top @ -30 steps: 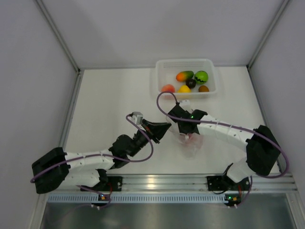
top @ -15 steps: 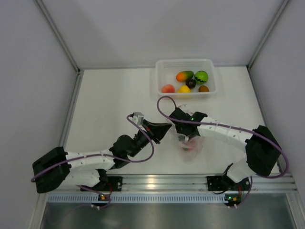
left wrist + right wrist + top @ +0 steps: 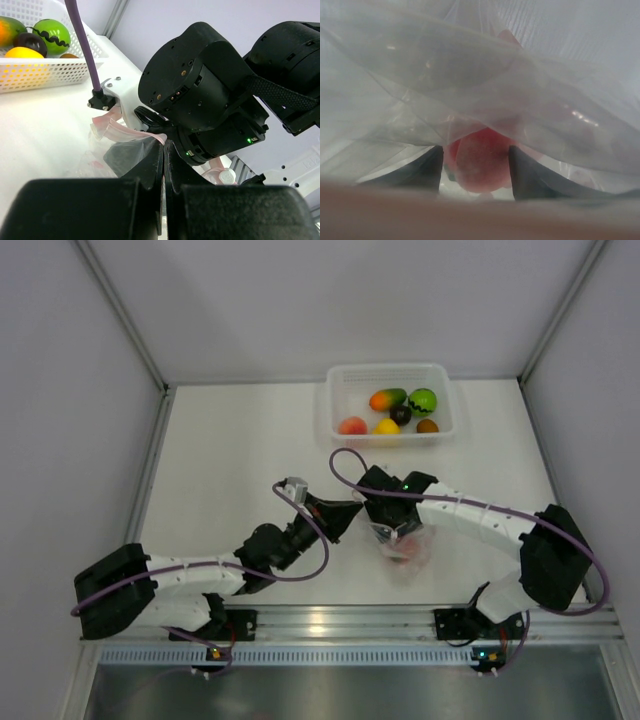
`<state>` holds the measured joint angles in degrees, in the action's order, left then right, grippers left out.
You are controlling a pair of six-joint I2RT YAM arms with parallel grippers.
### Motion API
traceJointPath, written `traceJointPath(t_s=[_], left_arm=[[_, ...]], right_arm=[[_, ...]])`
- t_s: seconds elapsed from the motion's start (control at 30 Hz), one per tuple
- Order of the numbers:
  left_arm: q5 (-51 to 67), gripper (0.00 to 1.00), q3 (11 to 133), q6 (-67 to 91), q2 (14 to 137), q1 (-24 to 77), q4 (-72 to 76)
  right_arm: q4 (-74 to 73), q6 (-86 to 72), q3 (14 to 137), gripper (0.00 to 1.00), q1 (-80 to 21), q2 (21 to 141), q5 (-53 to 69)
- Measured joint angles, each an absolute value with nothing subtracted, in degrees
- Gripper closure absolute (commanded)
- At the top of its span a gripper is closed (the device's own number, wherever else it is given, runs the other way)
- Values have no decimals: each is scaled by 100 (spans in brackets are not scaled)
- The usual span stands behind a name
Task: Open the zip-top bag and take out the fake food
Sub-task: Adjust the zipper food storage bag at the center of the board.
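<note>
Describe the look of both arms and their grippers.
The left arm and the right arm both have white tubular links joined by bulky black joint housings. A purple cable loops along each, and a small green light glows near the right wrist. The left gripper and right gripper have black, tapering fingers.

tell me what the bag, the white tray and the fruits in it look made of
zip-top bag: thin clear plastic film, glossy; it creases and the red fruit shows through.
tray: rigid white plastic, probably moulded; its wall is a fine lattice.
fruits in the tray: likely hard plastic, smooth with a slight shine.
</note>
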<state>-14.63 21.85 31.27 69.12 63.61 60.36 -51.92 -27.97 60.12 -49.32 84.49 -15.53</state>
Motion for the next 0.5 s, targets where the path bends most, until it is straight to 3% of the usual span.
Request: traceJointPath(t_s=[0.27,0.5], left_arm=[[-1599,100,2185,3026,6912,6386,6034],[-1699,100,2185,2939,6919,6488,5970]], right_arm=[[-5384,-2685,6005,39,-4932,8468,-1522],[-5478,-2563,5846,45,-4932,8737,-1527]])
